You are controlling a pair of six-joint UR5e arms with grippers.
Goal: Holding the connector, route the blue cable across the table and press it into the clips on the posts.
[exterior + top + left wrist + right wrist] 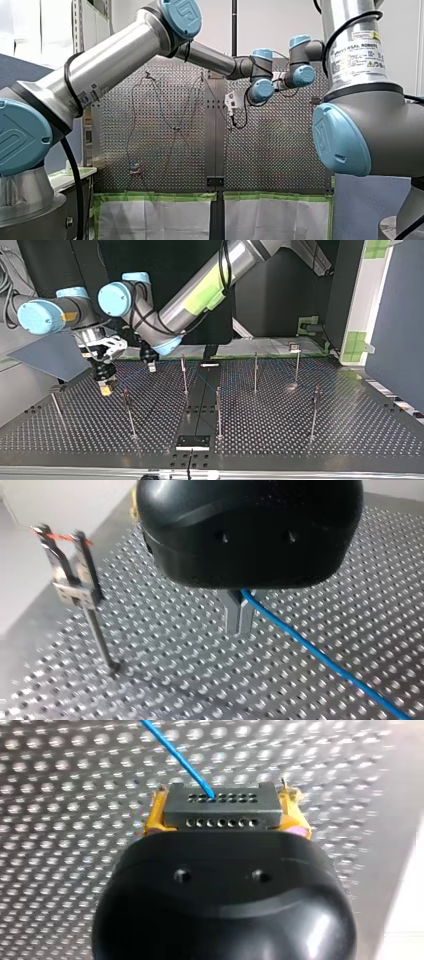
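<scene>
In the right wrist view my right gripper point(223, 812) is shut on the grey connector point(222, 809), its yellow pads point(154, 817) pressing on the connector's two sides. The blue cable point(175, 755) leaves the connector and runs ahead over the perforated table. In the left wrist view my left gripper point(239, 622) has its metal fingers shut on the blue cable point(320, 657), which trails away across the plate. A clip post point(75, 587) stands beside it, apart. In the top view my right gripper point(105, 386) hangs low at the left, and my left gripper point(151, 365) is just to its right.
Several thin clip posts stand on the perforated table point(350, 410), among them one point(184, 375) near my left gripper, one point(129, 412) in front of my right gripper and one point(315, 412) at the right. A black plate point(192, 441) lies at the table's near edge.
</scene>
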